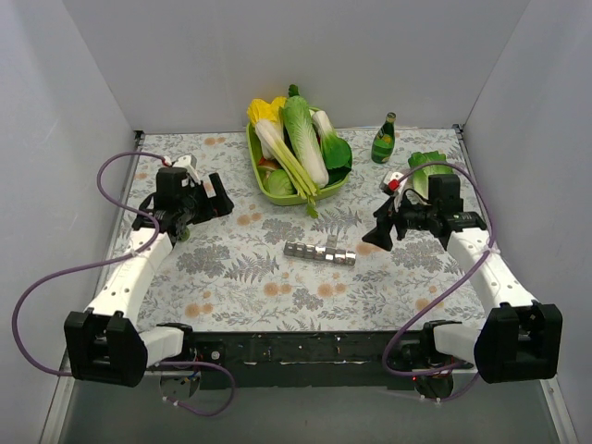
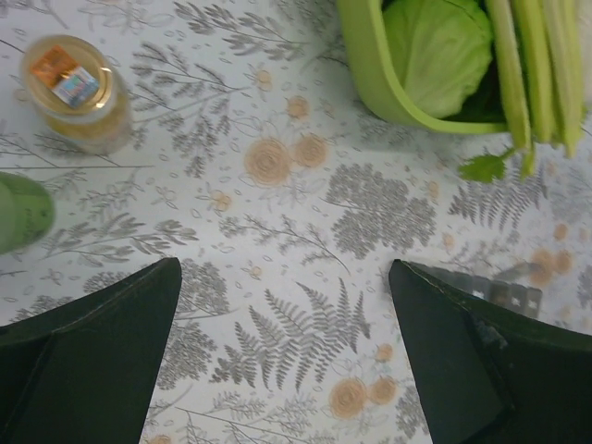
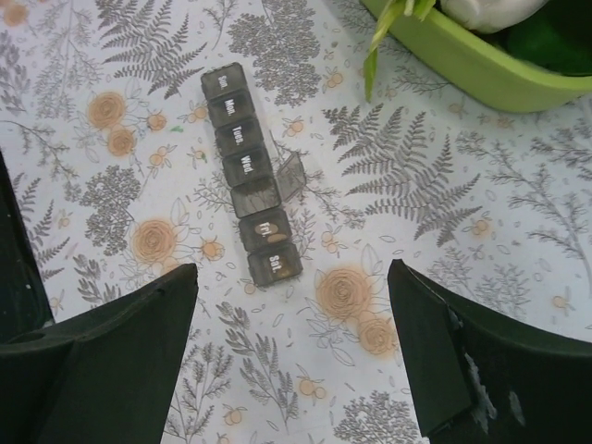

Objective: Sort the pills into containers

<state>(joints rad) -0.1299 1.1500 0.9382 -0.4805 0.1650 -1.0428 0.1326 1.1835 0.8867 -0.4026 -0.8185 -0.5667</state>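
Showing Wed., Fri., Sat.: containers

A: Left wrist view: what is cut off?
B: The containers lie partly behind one finger of the left gripper. The green tray runs off the top edge, and a green object off the left.
A: Right wrist view?
B: The tray is cropped again. What sits in the compartments is too dim to identify.
A: Overhead?
B: Contents too small to make out.
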